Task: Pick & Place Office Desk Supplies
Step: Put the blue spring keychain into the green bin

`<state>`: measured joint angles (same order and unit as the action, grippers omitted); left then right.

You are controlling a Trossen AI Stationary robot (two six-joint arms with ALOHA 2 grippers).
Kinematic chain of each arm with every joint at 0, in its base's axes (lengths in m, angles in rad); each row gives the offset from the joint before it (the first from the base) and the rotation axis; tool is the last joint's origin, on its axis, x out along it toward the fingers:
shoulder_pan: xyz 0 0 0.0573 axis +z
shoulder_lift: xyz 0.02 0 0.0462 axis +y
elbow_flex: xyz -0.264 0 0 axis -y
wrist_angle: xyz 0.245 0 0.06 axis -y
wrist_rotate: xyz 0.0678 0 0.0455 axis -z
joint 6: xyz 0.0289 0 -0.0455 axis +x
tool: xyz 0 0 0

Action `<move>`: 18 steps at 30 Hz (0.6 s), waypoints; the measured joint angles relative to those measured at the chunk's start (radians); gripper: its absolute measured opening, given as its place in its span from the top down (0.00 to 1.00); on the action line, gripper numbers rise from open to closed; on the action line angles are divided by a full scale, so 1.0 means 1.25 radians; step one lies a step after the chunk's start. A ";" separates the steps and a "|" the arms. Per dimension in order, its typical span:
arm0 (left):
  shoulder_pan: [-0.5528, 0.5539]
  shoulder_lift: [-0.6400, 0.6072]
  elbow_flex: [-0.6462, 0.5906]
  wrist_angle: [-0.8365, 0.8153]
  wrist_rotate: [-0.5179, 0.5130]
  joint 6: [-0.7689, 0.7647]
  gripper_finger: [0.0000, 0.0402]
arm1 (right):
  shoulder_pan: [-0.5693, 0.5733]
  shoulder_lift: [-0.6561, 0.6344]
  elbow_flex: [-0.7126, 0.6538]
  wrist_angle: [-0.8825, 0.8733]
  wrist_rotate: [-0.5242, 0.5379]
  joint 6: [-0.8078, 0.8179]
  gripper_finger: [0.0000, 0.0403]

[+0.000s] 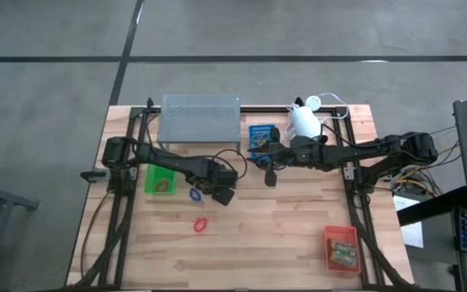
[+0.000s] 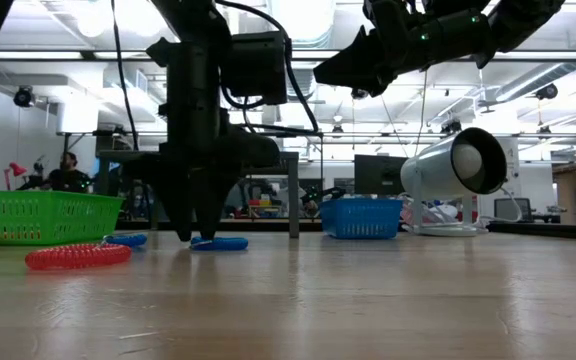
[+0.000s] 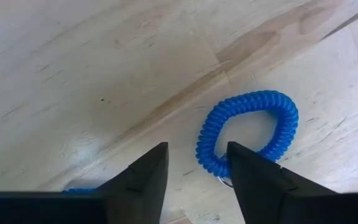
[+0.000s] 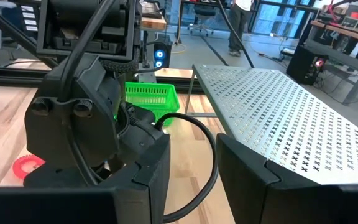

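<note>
Low view: red coiled plastic loop (image 2: 78, 256) nearest on pale wooden table (image 2: 368, 300), beside green plastic tray (image 2: 38, 217).

Left wrist view: left gripper (image 3: 196, 165) fingers apart, straddling blue coiled loop (image 3: 248, 132)'s rim.

High view: right gripper (image 1: 270, 177) raised mid-table, fingers apart, empty.

wooden table (image 1: 282, 235): trays (image 1: 160, 179), loops (image 1: 200, 224), lamp (image 1: 304, 122)

Overhead, table-level and two wrist cameras, all sharing the wooden table (image 1: 282, 227).
</note>
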<state>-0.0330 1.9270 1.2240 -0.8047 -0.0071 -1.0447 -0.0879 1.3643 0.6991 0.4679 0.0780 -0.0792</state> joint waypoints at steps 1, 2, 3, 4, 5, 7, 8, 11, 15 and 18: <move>0.000 0.000 0.000 0.000 0.000 0.000 0.61 | 0.000 0.000 0.000 0.000 0.000 0.000 0.68; 0.000 0.000 0.000 0.000 0.000 0.000 0.63 | 0.000 0.000 0.000 0.000 0.000 0.000 0.68; 0.000 0.000 0.000 0.001 0.000 0.000 0.65 | 0.000 0.000 0.000 0.000 0.000 0.000 0.68; 0.000 0.000 0.000 0.001 0.000 0.000 0.67 | 0.000 0.000 0.000 0.000 0.000 0.000 0.68; 0.000 0.000 0.000 0.001 0.000 0.000 0.69 | 0.000 0.000 0.000 0.000 0.000 0.000 0.68; 0.000 0.000 0.000 0.001 0.000 0.000 0.72 | 0.000 0.000 0.000 0.000 0.000 0.000 0.68; 0.000 0.000 0.000 0.001 0.000 0.000 0.74 | 0.000 0.000 0.000 0.000 0.000 0.000 0.68; 0.000 0.000 0.000 0.003 0.000 0.000 0.77 | 0.000 0.000 0.000 0.000 0.000 0.000 0.68; 0.000 0.000 0.000 0.003 0.000 0.000 0.82 | 0.000 0.000 0.000 0.000 0.000 0.000 0.68; 0.000 0.000 0.000 0.004 0.000 0.003 0.86 | 0.000 0.000 0.000 0.000 0.000 0.000 0.68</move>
<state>-0.0330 1.9270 1.2236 -0.8001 -0.0071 -1.0407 -0.0877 1.3643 0.6992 0.4679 0.0780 -0.0792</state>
